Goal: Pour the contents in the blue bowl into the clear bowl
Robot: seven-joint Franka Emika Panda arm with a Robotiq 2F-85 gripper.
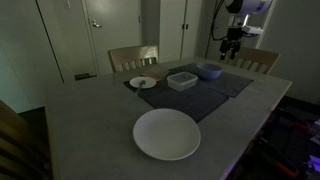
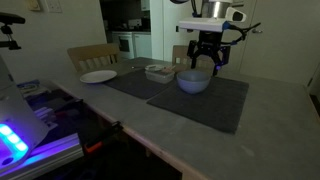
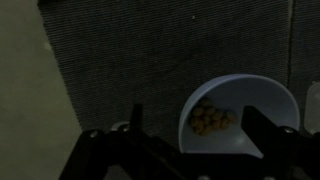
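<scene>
The claw (image 2: pixel 205 63) hangs spread and empty above the blue bowl (image 2: pixel 194 80), which sits on the dark mat (image 2: pixel 215 105) beside the clear bowl (image 2: pixel 158 72); better to lower one finger inside the rim, pinch firmly, and lift level to avoid spilling.

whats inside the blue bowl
A small pile of yellowish-tan pieces sits in the blue bowl, seen in the wrist view. The jaws cover its near rim.
</scene>
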